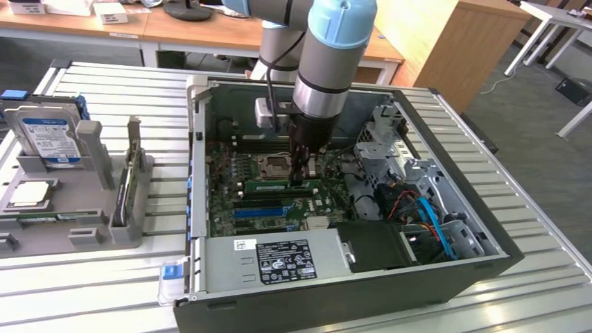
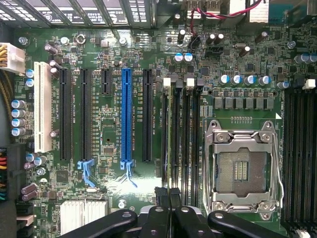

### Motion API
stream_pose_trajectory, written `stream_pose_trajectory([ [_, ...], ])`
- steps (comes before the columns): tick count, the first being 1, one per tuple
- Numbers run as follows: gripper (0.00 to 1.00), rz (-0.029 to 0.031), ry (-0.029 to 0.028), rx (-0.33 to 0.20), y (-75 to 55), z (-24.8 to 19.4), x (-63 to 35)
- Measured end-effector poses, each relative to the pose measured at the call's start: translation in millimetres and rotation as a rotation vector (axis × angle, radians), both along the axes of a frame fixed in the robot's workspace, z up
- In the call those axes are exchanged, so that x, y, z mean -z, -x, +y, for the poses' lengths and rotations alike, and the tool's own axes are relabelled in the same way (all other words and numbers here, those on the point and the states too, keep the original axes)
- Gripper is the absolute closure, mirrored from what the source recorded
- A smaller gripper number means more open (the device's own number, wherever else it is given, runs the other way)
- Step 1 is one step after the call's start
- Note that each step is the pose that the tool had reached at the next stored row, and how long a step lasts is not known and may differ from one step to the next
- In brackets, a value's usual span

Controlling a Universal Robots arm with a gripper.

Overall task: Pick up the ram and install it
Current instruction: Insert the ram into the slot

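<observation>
The ram [image 1: 268, 186] is sitting on edge in a memory slot in the middle of the motherboard [image 1: 227, 208], running across the exterior view. The jaws are standing right on top of it, at its end toward the exterior view's right. In the wrist view it is showing as a thin edge stretching away from the fingertips [image 2: 161, 194]. Those jaws are closed up tight, the two tips meeting over the stick's top edge. Whether they are nipping that edge or only resting on it, I can't tell.

Working outward, the black empty memory slots [image 2: 190, 134] are lying just beside the ram on its far side, and the open CPU socket [image 1: 276, 165] is sitting just beyond them. On the near side, black expansion slots are coming first, then the long blue slot connector [image 1: 259, 210]. The arm [image 1: 324, 62] is standing upright over the board, hiding part of it.

The power supply [image 1: 287, 260], with its label, is filling the near end of the case [image 1: 370, 295]. The drive cage [image 1: 398, 149] is sitting toward the exterior view's right, with blue and orange cables [image 1: 430, 222] near it.

The case is lying open on the slatted bench [image 1: 83, 291]. Well off to the exterior view's left, a grey fixture [image 1: 93, 208] is holding a hard drive [image 1: 51, 139], a card [image 1: 129, 173] standing on edge and a square silver chip [image 1: 28, 194].
</observation>
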State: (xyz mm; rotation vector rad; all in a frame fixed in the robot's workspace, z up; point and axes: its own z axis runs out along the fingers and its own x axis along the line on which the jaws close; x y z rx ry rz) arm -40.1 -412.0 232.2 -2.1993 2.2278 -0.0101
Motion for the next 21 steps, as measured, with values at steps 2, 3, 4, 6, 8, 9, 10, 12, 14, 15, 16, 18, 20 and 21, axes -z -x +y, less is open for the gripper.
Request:
stream_pose_trajectory([
  [2,0.88,0.0,0.0001,0.0,0.0,-0.2,0.0],
  [3,0.88,0.0,0.0001,0.0,0.0,-0.7,0.0],
  [4,0.88,0.0,0.0,0.0,0.1,-1.0,0.0],
  [6,0.88,0.0,0.0001,0.0,0.0,-1.0,1.7],
  [8,0.88,0.0001,0.0001,0.0,0.0,-1.0,2.2],
  [9,0.88,0.0,0.0001,0.0,0.1,-1.0,2.5],
  [10,0.88,0.0001,0.0002,0.0,0.1,-1.0,2.5],
  [12,0.88,0.0001,0.0002,0.0,0.1,-1.0,2.6],
  [14,0.88,0.0,0.0001,0.0,0.1,-1.0,2.6],
  [15,0.88,0.0,0.0001,0.0,0.1,-1.0,2.6],
  [16,0.88,0.0,0.0,0.0,0.0,-1.0,2.3],
  [18,0.88,0.0,0.0,0.0,0.0,-1.0,0.9],
  [20,0.88,0.0,-0.0001,0.0,0.0,-1.0,0.6],
  [21,0.88,-0.0001,-0.0002,0.0,0.0,-1.0,0.7],
])
